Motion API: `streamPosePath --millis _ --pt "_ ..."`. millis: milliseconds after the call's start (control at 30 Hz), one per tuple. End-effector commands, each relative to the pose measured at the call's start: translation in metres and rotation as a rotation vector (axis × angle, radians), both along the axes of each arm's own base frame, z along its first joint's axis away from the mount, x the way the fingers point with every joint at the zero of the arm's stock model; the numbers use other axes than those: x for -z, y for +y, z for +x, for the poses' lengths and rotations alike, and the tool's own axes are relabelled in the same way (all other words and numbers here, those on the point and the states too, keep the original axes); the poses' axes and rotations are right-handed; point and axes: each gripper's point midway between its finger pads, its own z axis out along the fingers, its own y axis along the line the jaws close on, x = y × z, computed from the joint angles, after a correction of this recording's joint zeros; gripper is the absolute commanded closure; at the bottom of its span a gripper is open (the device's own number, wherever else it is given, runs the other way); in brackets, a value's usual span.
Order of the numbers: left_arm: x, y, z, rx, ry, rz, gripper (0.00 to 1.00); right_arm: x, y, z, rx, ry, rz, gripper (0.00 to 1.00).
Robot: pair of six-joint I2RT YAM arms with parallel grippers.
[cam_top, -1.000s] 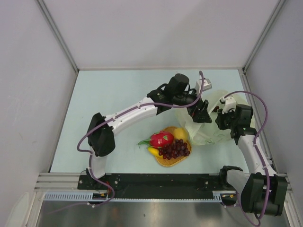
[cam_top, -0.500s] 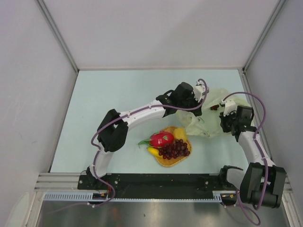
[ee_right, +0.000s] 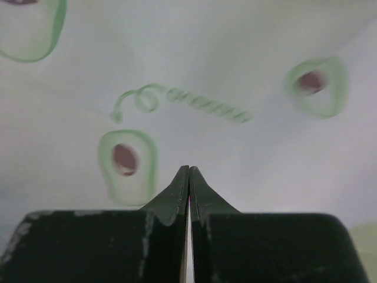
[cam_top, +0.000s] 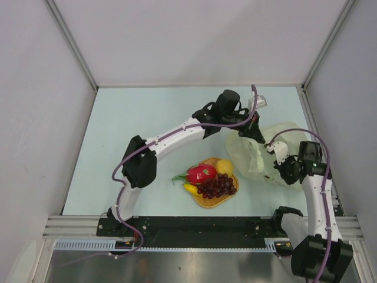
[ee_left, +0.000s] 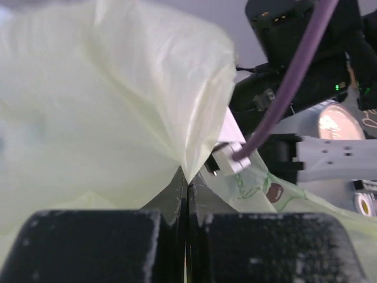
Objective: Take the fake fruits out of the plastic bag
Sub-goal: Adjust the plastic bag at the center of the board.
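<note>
The plastic bag (cam_top: 253,154) lies crumpled at the right of the table. My left gripper (cam_top: 257,134) is at its top edge, and in the left wrist view the left gripper (ee_left: 187,177) is shut on a fold of the plastic bag (ee_left: 106,106). My right gripper (cam_top: 275,171) is at the bag's near right edge. In its wrist view the right gripper (ee_right: 189,171) is shut, with a pale sliver between the jaws and the printed plastic bag (ee_right: 235,59) filling the frame. The dragon fruit (cam_top: 200,174), lemon (cam_top: 224,167), banana (cam_top: 190,189) and grapes (cam_top: 218,186) lie outside the bag.
The fruits rest on a round orange woven mat (cam_top: 207,203) left of the bag, near the front edge. The right wall post (cam_top: 306,112) stands close behind the bag. The right arm (ee_left: 306,53) looms just beyond the bag in the left wrist view.
My left gripper went from open to shut on the bag's top fold. The right arm drew back toward the near right, and the bag shifted right with it.
</note>
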Motion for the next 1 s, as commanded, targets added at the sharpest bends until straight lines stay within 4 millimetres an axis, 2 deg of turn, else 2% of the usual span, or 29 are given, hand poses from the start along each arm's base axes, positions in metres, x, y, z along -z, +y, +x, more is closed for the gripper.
streamPosePath --millis 0,33,67,100,200,233,333,400,433,567,600,833,967 --pt "-0.072 0.006 -0.031 0.158 0.004 -0.141 1.0 -0.052 0.013 -0.008 -0.125 -0.069 0.014 0.99" --pt "-0.065 0.003 -0.029 0.153 0.019 -0.137 1.0 -0.054 0.015 -0.001 -0.111 -0.089 0.033 0.99" --pt "-0.049 0.0 -0.024 0.141 0.051 -0.114 1.0 -0.055 0.016 0.007 -0.094 -0.102 0.057 0.99" --pt "-0.042 -0.002 -0.021 0.123 0.077 -0.101 1.0 -0.054 0.018 0.022 -0.072 -0.118 0.092 0.99" --pt "-0.012 -0.006 -0.012 0.089 0.085 -0.072 1.0 -0.043 0.021 0.045 -0.008 -0.088 0.166 0.97" --pt "0.004 -0.005 -0.012 0.08 0.096 -0.047 1.0 -0.039 0.022 0.05 0.013 -0.084 0.184 0.96" --pt "0.031 -0.004 -0.007 0.058 0.101 -0.004 1.0 -0.031 0.022 0.071 0.018 -0.107 0.202 0.94" --pt "0.034 -0.004 -0.004 0.04 0.069 -0.011 1.0 -0.028 0.019 0.084 0.04 -0.127 0.198 0.88" --pt "0.043 -0.002 -0.002 0.023 0.065 0.002 1.0 -0.022 0.019 0.088 0.051 -0.116 0.198 0.79" --pt "0.057 0.0 -0.003 0.024 0.089 0.032 1.0 -0.008 0.014 0.103 0.149 -0.121 0.193 0.66" --pt "0.06 0.0 -0.005 0.026 0.096 0.033 1.0 -0.011 0.012 0.114 0.16 -0.16 0.191 0.63" --pt "0.073 -0.001 -0.015 0.069 0.171 0.016 1.0 0.004 -0.005 0.141 0.278 -0.208 0.114 0.58" --pt "0.075 -0.003 -0.025 0.103 0.242 -0.003 1.0 0.013 -0.026 0.162 0.339 -0.258 0.033 0.55"
